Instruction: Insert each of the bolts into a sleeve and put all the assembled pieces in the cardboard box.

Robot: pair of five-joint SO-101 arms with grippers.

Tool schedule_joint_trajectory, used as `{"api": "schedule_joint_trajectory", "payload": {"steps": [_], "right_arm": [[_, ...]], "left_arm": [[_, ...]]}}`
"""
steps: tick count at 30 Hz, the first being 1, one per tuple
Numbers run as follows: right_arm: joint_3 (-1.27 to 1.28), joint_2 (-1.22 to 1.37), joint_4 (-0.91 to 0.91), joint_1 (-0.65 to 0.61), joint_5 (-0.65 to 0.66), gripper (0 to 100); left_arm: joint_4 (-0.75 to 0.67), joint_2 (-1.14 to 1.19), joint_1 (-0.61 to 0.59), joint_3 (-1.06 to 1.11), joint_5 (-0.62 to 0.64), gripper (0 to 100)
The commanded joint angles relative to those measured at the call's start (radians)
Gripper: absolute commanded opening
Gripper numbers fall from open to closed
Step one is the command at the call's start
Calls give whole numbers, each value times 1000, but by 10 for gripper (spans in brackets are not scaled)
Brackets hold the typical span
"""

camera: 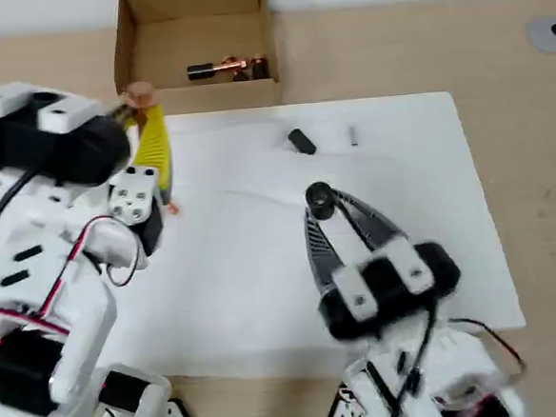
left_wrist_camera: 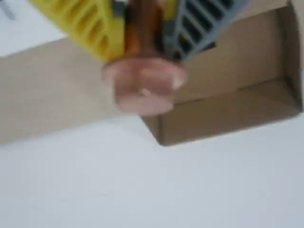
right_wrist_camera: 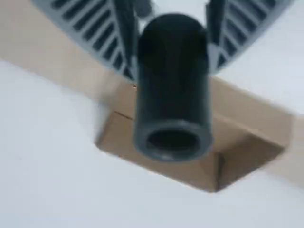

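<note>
In the high view you see the left gripper [camera: 143,111] at upper left holding a copper bolt [camera: 139,92] just beside the cardboard box [camera: 222,96]. At centre, the right gripper [camera: 321,207] holds a black sleeve [camera: 317,197]. In the left wrist view the bolt [left_wrist_camera: 142,85] sits between the fingers [left_wrist_camera: 80,23]. In the right wrist view the sleeve [right_wrist_camera: 172,95] is clamped.

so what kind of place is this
Probably a robotics lab bench: a left arm and a right arm at a wooden table, a white mat as the work area, and a cardboard box for parts.
</note>
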Motion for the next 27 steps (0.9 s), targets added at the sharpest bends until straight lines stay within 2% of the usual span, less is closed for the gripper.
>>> {"api": "schedule_joint_trajectory", "payload": {"steps": [1,5,12,17,22,27], "right_arm": [[97,-111,-91,-15,-117,10],[142,-105,-107,-28,-262,10],[272,-139,-130,-206,-222,10],[423,-171,-143,-271,-221,10],[521,-170,-264,-268,-193,10],[634,-168,-393,-266,-138,10]], "left_arm": [[-97,-5,44,52,5,6],[-242,-5,84,167,6,6],[-419,-12,144,353,9,6],[-433,-13,147,404,11,6],[-431,-21,141,494,11,6],[-431,-140,141,574,11,6]]}}
